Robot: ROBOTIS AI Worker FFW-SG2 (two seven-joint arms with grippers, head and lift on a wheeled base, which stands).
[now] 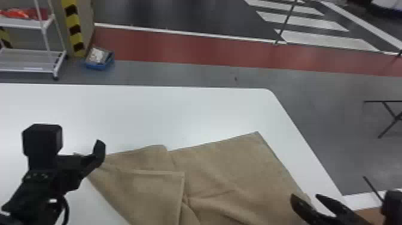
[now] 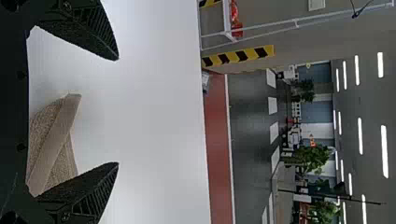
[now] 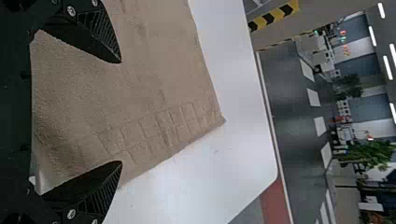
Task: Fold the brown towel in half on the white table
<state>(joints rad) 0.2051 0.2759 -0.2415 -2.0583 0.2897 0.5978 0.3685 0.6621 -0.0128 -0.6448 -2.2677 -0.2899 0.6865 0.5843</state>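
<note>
Where the left corner of the towel [image 1: 155, 194] is framed by the left gripper [image 2: 117, 111], unclenched, its right side is overhung by the right gripper [image 3: 121, 112], likewise released.

site type: large indoor industrial hall, in the manner of a factory or workshop floor; exact use cannot be told. identifying features, head view: a red painted lane [image 1: 185, 51] crosses the upper part of the frame, bordered by a white line [image 1: 191, 33]. wide white stripes [image 1: 326, 39] mark the dark floor [image 1: 179, 15] at upper right. yellow-and-black hazard striping [image 1: 74, 22] runs up a corner at upper left, beside a white rack [image 1: 45, 53] on casters. the white table [image 1: 149, 116] stands on grey floor [image 1: 317, 98]. left wrist view: strip lights [image 2: 384, 151] line the ceiling; green plants [image 2: 310, 158] stand far across the hall.
</note>
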